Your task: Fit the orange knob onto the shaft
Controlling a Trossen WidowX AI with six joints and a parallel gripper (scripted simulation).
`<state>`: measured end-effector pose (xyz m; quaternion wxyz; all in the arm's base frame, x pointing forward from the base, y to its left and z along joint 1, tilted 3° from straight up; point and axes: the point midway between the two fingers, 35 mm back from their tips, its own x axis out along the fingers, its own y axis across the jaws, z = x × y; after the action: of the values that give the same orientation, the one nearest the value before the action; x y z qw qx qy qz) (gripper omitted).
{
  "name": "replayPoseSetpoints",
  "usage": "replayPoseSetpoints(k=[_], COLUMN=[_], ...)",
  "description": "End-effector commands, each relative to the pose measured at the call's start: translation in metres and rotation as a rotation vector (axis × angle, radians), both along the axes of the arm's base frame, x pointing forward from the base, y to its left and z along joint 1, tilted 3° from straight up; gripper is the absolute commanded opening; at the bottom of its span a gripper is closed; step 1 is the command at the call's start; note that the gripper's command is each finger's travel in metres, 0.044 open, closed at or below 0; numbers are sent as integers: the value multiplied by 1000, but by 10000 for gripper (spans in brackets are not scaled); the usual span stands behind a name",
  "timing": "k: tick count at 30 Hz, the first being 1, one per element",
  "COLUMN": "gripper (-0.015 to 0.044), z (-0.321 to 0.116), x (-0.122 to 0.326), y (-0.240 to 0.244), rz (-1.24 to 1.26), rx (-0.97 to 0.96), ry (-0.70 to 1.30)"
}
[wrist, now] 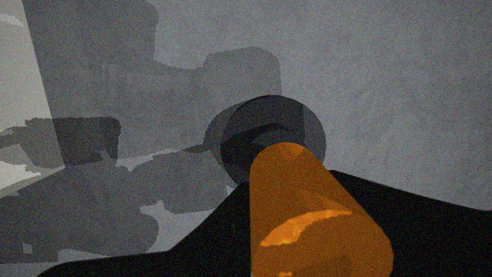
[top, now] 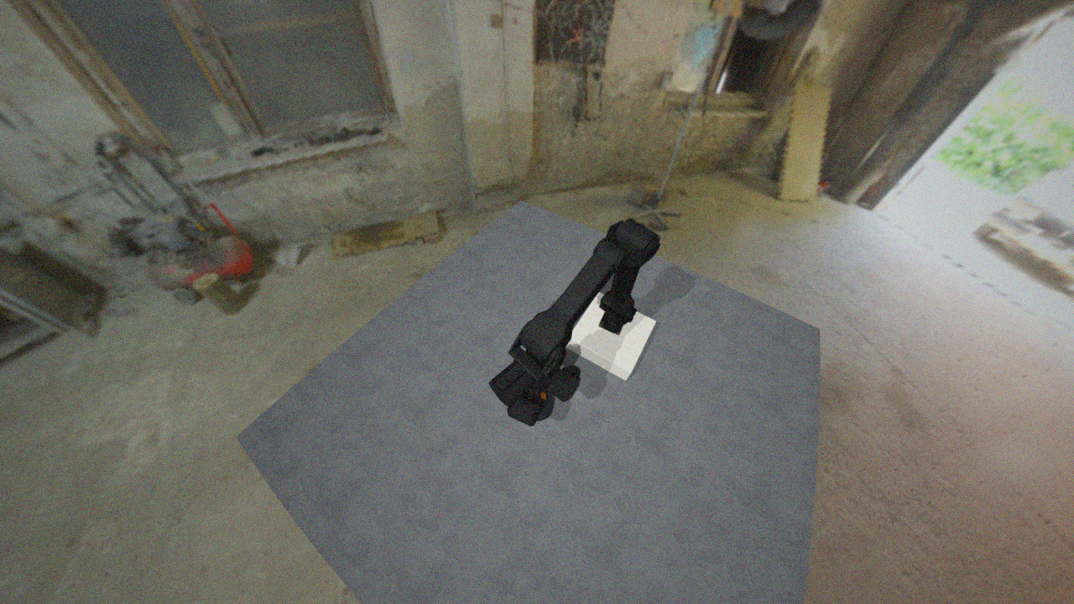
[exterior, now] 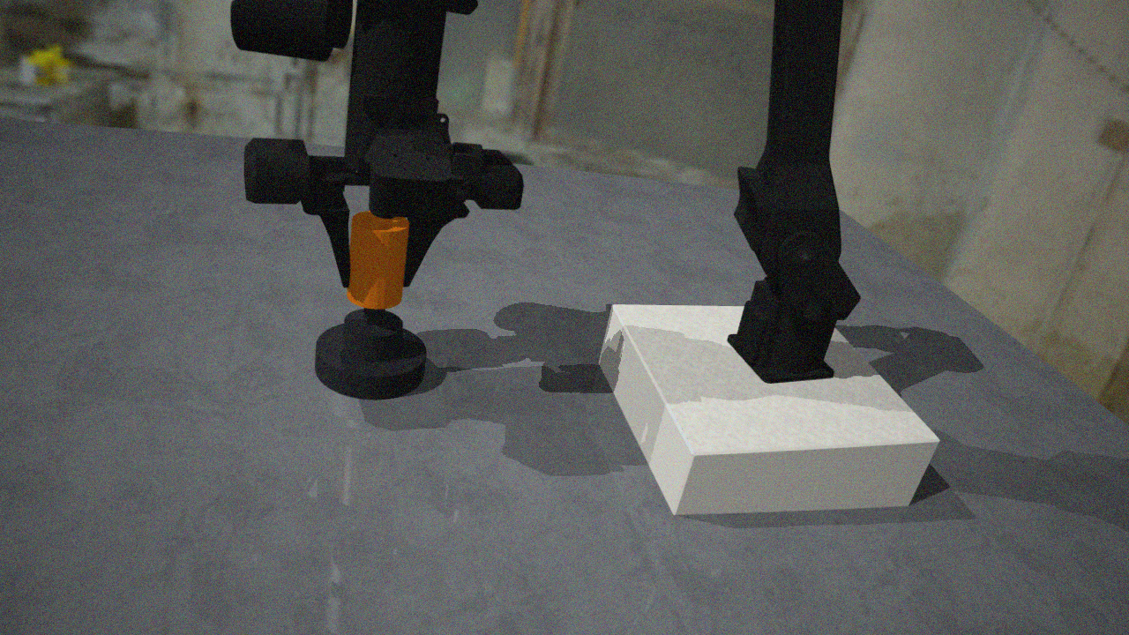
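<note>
The orange knob (top: 543, 395) (exterior: 378, 252) (wrist: 296, 192) is a nearly upright cylinder. My gripper (exterior: 376, 282) (wrist: 287, 184) is shut on it, with one finger on each side. The knob is directly above the dark round pedestal (exterior: 370, 372) (wrist: 269, 109), which has a smaller raised step on top. A narrow gap shows between the knob's lower end and that step in the exterior view, with a sliver of the dark shaft (exterior: 375, 313) in it. The rest of the shaft, its flat side and the knob's hole are hidden. Whether the shaft's tip is inside the hole cannot be told.
The arm's base stands on a white block (top: 637, 346) (exterior: 797, 481) (wrist: 17, 77), to the right of the pedestal in the exterior view. Both the block and pedestal stand on the grey table top (top: 450, 488) (exterior: 197, 513) (wrist: 403, 77). Arm shadows fall across it.
</note>
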<state>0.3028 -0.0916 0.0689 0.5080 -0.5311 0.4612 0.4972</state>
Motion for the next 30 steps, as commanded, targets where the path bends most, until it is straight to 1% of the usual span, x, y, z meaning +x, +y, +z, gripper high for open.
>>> replayPoseSetpoints(k=[1,27,30], gripper=[0,0,0], z=[-1,-5,-5], x=[0,0,0], y=[0,1,1], rz=[14,27,-8], rx=[0,-1,2], ry=[-2,-2,-2])
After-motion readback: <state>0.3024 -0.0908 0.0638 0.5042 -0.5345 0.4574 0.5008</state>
